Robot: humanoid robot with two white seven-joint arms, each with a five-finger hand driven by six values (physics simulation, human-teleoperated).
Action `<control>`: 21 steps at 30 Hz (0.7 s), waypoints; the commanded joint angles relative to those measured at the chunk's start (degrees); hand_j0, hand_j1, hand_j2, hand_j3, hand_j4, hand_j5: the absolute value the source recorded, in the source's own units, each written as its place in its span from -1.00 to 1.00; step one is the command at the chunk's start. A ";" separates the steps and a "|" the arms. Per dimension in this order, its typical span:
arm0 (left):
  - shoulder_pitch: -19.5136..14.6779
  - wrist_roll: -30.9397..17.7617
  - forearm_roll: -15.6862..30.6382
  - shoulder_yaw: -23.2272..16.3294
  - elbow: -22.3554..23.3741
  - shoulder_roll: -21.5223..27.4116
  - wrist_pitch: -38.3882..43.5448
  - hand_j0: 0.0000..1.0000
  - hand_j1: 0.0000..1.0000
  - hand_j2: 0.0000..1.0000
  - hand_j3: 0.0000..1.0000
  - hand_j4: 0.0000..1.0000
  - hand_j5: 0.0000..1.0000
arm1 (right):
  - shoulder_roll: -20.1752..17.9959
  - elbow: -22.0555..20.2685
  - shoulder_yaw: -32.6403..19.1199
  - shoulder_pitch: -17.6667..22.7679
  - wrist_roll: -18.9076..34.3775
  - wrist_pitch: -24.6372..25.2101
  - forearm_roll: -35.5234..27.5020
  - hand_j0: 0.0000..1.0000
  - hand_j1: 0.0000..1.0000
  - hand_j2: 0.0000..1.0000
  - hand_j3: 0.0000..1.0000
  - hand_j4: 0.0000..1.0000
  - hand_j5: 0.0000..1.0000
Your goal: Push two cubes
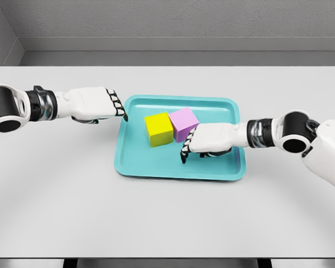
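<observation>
One head cam, high above the worktop's near edge, looking down and fwd; tray sits mid-frame, back wall beyond. Mid range.

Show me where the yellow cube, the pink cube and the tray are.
yellow cube [159,134], head view, front face.
pink cube [183,119], head view, top face.
tray [178,170], head view, bare floor near front rim.

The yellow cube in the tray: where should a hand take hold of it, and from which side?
Grip the yellow cube from above, on its near and far faces. Its right face touches the pink cube, so that side seems closed. The top is free. The left hand is probably better placed, at the teal tray's left rim.
</observation>
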 commanded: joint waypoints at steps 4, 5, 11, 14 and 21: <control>0.00 0.02 0.58 0.04 -0.06 0.04 0.12 0.55 0.55 0.55 0.55 0.55 0.55 | 1.38 0.47 0.05 -0.09 -0.02 0.15 0.32 0.22 0.22 0.22 0.22 0.22 0.22; 0.00 0.02 0.58 0.04 -0.06 0.04 0.12 0.55 0.55 0.55 0.55 0.55 0.55 | 1.38 0.47 0.05 -0.09 -0.02 0.15 0.32 0.22 0.22 0.22 0.22 0.22 0.22; 0.00 0.02 0.58 0.04 0.02 0.04 0.12 0.55 0.55 0.55 0.55 0.55 0.55 | 3.49 3.20 0.13 -0.88 -0.02 0.15 0.76 0.22 0.22 0.22 0.22 0.22 0.22; 0.00 0.02 0.58 0.04 -0.06 0.04 0.12 0.55 0.55 0.55 0.55 0.55 0.55 | 4.10 3.46 0.13 -0.88 -0.02 0.15 1.11 0.22 0.22 0.22 0.22 0.22 0.22; 0.09 0.02 0.67 0.13 -0.24 0.13 0.12 0.55 0.55 0.55 0.55 0.55 0.55 | 4.63 3.02 0.13 -0.88 -0.02 0.15 1.20 0.22 0.22 0.22 0.22 0.22 0.22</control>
